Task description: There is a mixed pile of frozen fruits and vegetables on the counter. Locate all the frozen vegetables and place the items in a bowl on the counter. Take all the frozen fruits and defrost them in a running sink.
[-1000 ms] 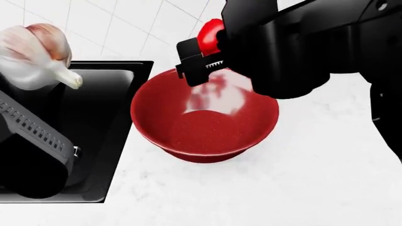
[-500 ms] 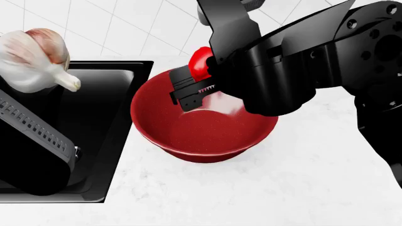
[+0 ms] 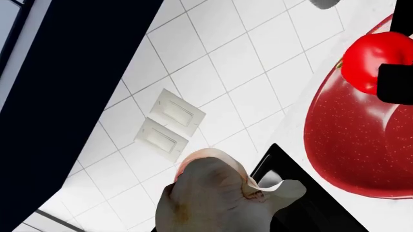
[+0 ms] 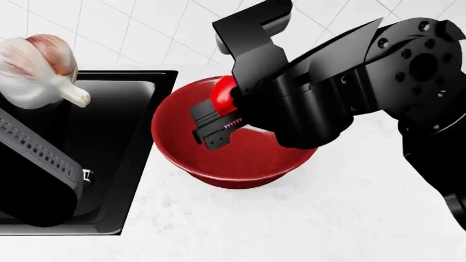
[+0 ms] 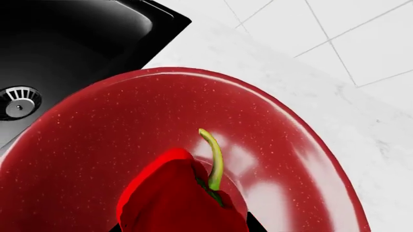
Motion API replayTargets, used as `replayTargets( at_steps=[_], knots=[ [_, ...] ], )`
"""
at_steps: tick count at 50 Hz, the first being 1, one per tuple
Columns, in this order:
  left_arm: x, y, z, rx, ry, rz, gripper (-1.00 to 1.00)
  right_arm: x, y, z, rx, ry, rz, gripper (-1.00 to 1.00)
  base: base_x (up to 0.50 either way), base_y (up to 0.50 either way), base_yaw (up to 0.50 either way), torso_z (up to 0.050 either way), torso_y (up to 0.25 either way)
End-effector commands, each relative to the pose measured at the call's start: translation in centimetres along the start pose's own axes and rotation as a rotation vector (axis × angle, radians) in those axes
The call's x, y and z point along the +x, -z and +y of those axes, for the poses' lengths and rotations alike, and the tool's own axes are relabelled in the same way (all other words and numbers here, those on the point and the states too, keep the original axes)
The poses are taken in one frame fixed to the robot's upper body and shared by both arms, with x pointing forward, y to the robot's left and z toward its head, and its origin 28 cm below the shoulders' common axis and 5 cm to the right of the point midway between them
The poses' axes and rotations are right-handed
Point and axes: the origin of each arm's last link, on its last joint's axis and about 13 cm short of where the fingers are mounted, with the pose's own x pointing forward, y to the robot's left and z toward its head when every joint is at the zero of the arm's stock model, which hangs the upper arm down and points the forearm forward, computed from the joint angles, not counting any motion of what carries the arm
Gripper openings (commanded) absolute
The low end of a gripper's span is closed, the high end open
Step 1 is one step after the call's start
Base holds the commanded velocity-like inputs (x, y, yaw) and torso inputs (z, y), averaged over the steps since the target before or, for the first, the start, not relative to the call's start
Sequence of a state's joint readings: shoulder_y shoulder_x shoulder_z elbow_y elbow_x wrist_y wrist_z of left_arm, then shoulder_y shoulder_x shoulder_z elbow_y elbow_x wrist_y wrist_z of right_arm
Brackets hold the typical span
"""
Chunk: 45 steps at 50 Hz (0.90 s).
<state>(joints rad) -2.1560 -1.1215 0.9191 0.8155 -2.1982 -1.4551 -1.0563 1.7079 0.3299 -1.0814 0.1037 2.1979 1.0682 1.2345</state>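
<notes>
The large red bowl (image 4: 240, 158) stands on the white counter (image 4: 328, 218) just right of the black sink (image 4: 109, 142). My right gripper (image 4: 218, 117) is shut on the red bell pepper (image 4: 222, 94) and holds it inside the bowl's rim, above its floor. In the right wrist view the pepper (image 5: 174, 198) with its green stem fills the jaws over the bowl (image 5: 96, 140). My left gripper is shut on the whitish garlic bulb (image 4: 40, 68), held high over the sink; the garlic (image 3: 213, 198) hides the jaws in the left wrist view. No fruits are in view.
The sink drain (image 5: 18, 101) shows beside the bowl. A tiled wall (image 4: 145, 33) runs behind the counter, with two wall switches (image 3: 169, 123). My left arm's black housing (image 4: 36, 169) hangs over the sink basin.
My right gripper has lowered the pepper from above the bowl's far rim down into the bowl. The left gripper with the garlic has stayed put.
</notes>
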Motion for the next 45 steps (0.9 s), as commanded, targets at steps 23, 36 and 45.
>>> replayTargets(
  at_steps=[23,36,45],
  knots=[
    [0.04,0.07,-0.02,-0.007,-0.010,0.003,-1.00,0.82,0.58,0.07,-0.022,-0.011,0.035,-1.00,0.00,0.00,0.00,0.000,0.000],
    [0.09,0.14,-0.05,-0.007,-0.010,0.003,-1.00,0.89,0.76,0.25,-0.041,-0.019,0.058,-1.00,0.00,0.00,0.00,0.000,0.001],
    [0.11,0.19,-0.11,-0.006,-0.009,0.007,-1.00,0.69,0.47,0.13,-0.038,-0.013,0.039,1.00,0.00,0.00,0.00,0.000,0.000]
  ],
)
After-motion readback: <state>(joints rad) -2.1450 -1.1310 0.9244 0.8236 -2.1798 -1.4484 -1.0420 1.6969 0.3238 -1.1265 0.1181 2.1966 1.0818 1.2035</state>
